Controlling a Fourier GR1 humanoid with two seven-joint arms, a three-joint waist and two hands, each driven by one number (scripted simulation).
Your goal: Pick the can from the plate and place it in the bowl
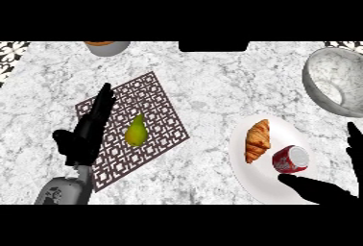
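A red can (pixel 291 159) lies on its side on the white plate (pixel 249 178) at the lower right, beside a croissant (pixel 258 140). My right hand (pixel 322 190) is open at the bottom right, its thumb just below the can and its fingers (pixel 354 144) rising right of the plate, not touching the can. The grey marbled bowl (pixel 336 81) stands at the upper right edge, holding nothing. My left hand (pixel 86 129) rests open at the left, fingers pointing up, over the edge of the mat.
A dark patterned mat (pixel 157 105) lies left of centre with a green pear (pixel 136 130) on it. A grey bowl (pixel 108 47) with something orange sits at the back left. A dark object (pixel 213 46) sits at the counter's back edge.
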